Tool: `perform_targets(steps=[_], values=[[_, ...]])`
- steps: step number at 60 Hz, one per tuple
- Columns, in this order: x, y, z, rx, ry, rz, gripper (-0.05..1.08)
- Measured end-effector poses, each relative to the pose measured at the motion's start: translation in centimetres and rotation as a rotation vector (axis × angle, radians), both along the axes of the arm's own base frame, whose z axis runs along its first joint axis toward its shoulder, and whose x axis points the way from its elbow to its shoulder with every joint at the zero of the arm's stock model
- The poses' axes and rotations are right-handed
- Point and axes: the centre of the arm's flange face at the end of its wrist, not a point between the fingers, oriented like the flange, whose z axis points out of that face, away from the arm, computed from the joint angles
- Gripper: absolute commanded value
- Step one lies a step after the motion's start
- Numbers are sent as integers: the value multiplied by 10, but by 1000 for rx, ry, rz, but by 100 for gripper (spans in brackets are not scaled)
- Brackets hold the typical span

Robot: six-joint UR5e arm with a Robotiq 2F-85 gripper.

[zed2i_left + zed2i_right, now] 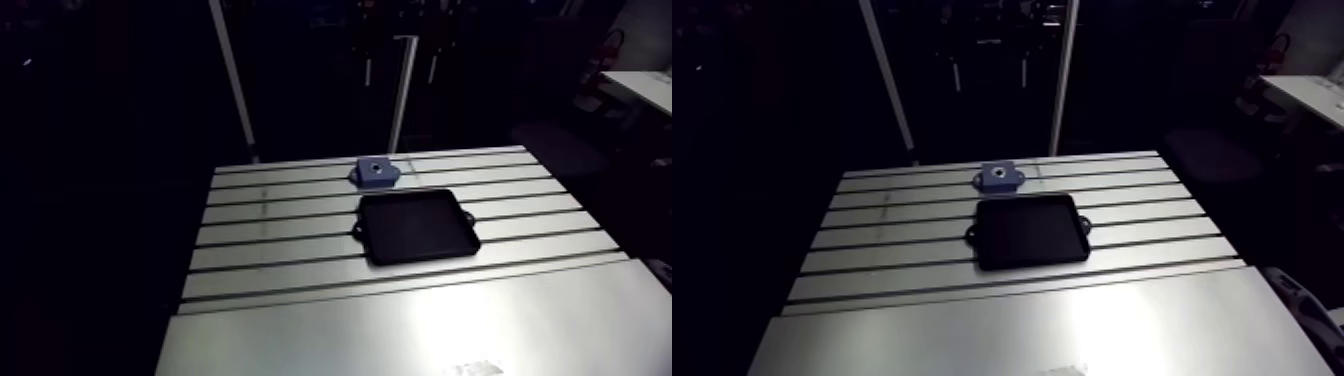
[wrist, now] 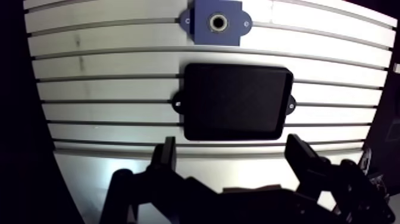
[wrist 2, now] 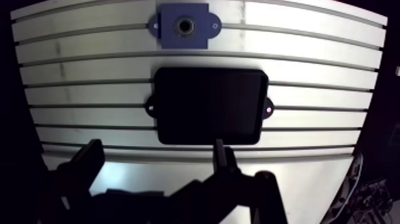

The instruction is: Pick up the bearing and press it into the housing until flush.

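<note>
Black, my two-fingered end effector (image 2: 232,143) hangs spread wide, gripping nothing, above the slotted aluminium surface (image 2: 107,77). Just ahead lies a black rectangular tray (image 2: 238,101). Beyond it, close by, sits the blue housing block (image 2: 216,24) with its round bore. I cannot spot the bearing.

Obstacles: black tray (image 2: 238,101), low-rimmed, on the slotted table (image 2: 107,77) at 12 o'clock from the gripper (image 2: 232,143), whose fingers stand spread. Blue housing (image 2: 216,22) lies just beyond the tray on the same bearing, not touching it. Free passage: bare table at the tray's 3 and 9 o'clock.
</note>
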Motion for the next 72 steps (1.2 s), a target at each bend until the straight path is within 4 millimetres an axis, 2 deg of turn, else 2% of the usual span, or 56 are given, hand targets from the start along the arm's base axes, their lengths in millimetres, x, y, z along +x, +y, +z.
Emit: perform_targets(steps=[34, 47, 72], values=[[61, -17, 85, -2, 49, 14, 0], [70, -20, 95, 1, 62, 18, 1], [71, -20, 102, 6, 76, 21, 0]])
